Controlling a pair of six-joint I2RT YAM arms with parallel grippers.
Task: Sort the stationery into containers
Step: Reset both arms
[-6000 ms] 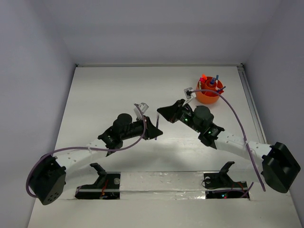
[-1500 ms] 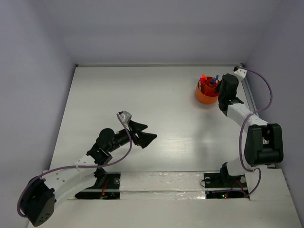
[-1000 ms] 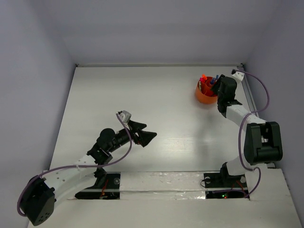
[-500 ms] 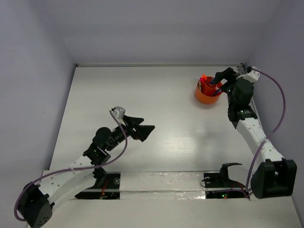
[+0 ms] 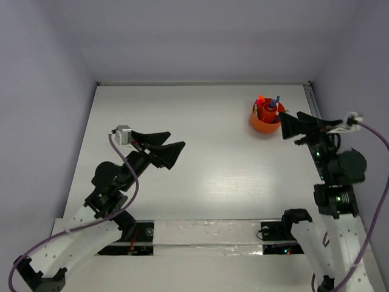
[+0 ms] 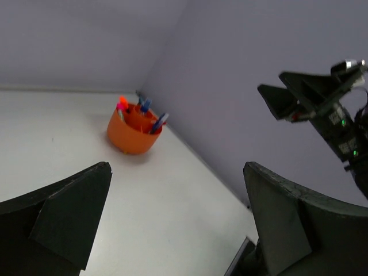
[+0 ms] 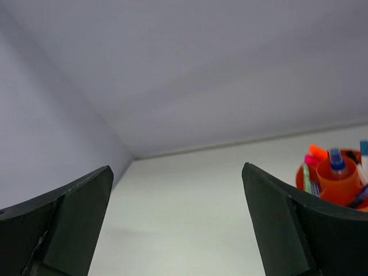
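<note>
The orange cup (image 5: 265, 123) stands at the table's far right, and the stationery (image 5: 269, 106) stands upright inside it: pink, red and blue pens and markers. My right gripper (image 5: 285, 126) hangs open and empty just right of the cup, raised off the table and apart from it. In the right wrist view the cup (image 7: 338, 185) sits at the right edge, beyond the wide-spread gripper (image 7: 176, 168). My left gripper (image 5: 177, 139) is open and empty, raised over the table's left-middle. The left wrist view shows the cup (image 6: 133, 137) far ahead of the spread gripper (image 6: 177, 168).
Grey-violet walls (image 5: 200, 42) close the table in at the back and both sides. A metal rail (image 5: 317, 115) runs along the right edge. The arm bases sit on a taped strip (image 5: 206, 234) at the near edge. The right arm (image 6: 322, 106) shows in the left wrist view.
The right gripper has opened, lifted away from the cup and swung back to the right. The left arm has risen and drawn back to the left, its gripper now open.
</note>
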